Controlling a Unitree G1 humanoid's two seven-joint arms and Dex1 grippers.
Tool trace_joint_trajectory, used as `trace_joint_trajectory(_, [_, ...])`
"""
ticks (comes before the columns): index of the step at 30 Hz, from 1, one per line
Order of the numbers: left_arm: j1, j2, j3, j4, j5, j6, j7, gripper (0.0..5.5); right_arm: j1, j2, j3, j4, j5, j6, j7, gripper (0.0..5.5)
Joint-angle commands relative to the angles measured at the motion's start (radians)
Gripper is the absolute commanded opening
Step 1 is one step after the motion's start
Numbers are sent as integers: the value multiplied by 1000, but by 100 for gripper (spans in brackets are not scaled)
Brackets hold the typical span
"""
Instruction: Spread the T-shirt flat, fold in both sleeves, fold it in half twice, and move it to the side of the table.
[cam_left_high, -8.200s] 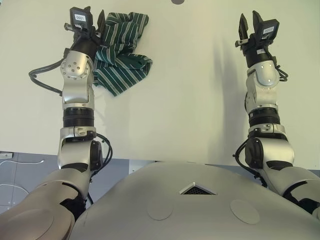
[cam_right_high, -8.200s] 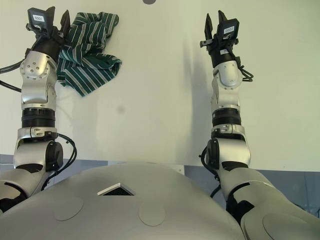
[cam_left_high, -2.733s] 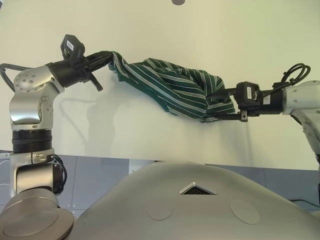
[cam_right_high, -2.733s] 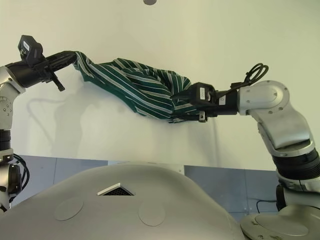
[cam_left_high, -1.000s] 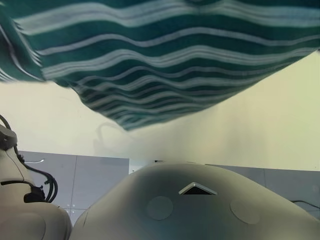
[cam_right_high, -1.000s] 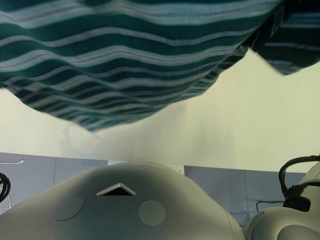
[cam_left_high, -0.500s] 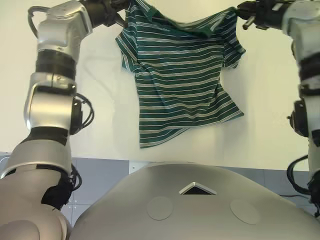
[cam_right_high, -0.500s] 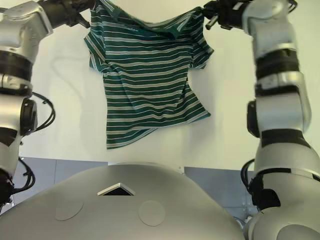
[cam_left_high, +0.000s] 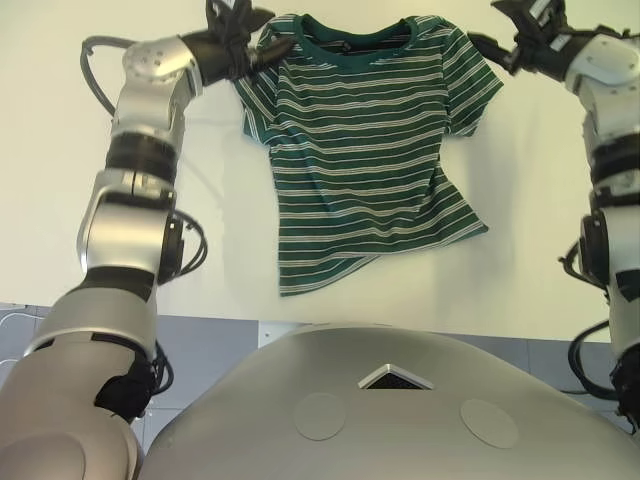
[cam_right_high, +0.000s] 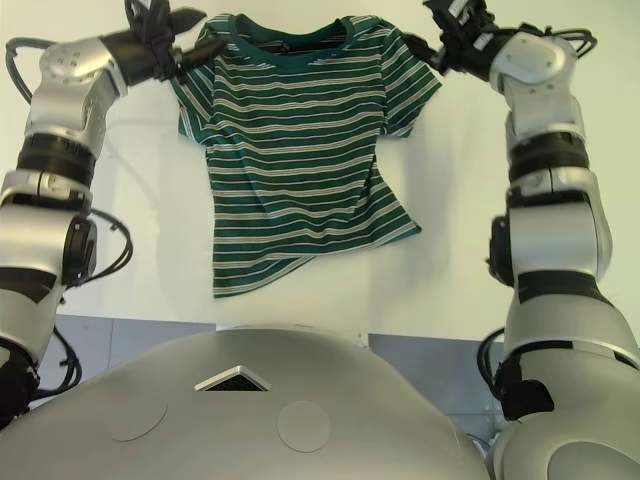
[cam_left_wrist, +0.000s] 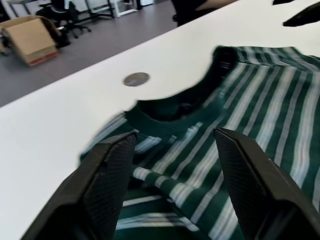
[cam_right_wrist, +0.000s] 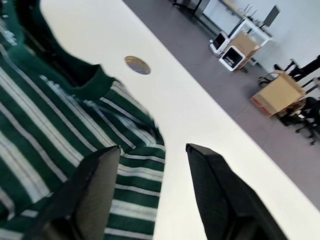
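T-shirt lay front up on the white bench, collar at the far edge, hem toward the robot, long axis running far-to-near with a slight skew to the robot's right at the hem. Right sleeve was spread out. Left sleeve looked rumpled and partly tucked. Hem was uneven, with the near left corner sticking out toward the robot.

Left hand sat at the shirt's left shoulder, just beside the collar. In the left wrist view its fingers stood wide apart over the striped cloth, holding nothing. Right hand hung just off the tip of the right sleeve. In the right wrist view it was also spread wide, sleeve edge below it, nothing gripped. A small round cap sat in the bench beyond the collar.

Judged: spreading mostly done, the hem probably needs a tug. Each hand was already next to its own sleeve, sleeves lying outward across the long axis, so the sleeve folds would go inward toward the centre line, left hand nearer to its cloth
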Motion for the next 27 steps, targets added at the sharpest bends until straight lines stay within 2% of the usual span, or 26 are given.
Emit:
trace_joint_trajectory(1, [377, 329, -105, -778, -145, 224, -295, 329, 476, -444, -74, -785, 312, 328, 448, 246])
trace_joint_trajectory(5, [448, 284, -136, -893, -81, 267, -230, 329, 613, -462, -104, -937, 316, 403, 436, 246])
trace_joint_trajectory(10, [463, 264, -230, -790, 182, 183, -129, 329, 701, -419, -93, -1030, 271, 457, 381, 246])
trace_joint_trajectory(15, [371, 175, -221, -554, 333, 101, 57, 329, 581, -254, -1, -854, 64, 407, 223, 246])
trace_joint_trajectory(19, [292, 115, -189, -390, 367, 69, 157, 329, 470, -92, -29, -770, 115, 509, 141, 246])
trace_joint_trajectory(22, [268, 116, -197, -307, 418, 24, 200, 329, 456, -84, -2, -720, 43, 504, 116, 246])
trace_joint_trajectory(24, [303, 133, -192, -367, 405, 27, 175, 329, 478, -100, 10, -704, -11, 451, 113, 246])
trace_joint_trajectory(27, [408, 219, -173, -585, 362, 93, 84, 329, 508, -102, -72, -829, 86, 484, 154, 246])
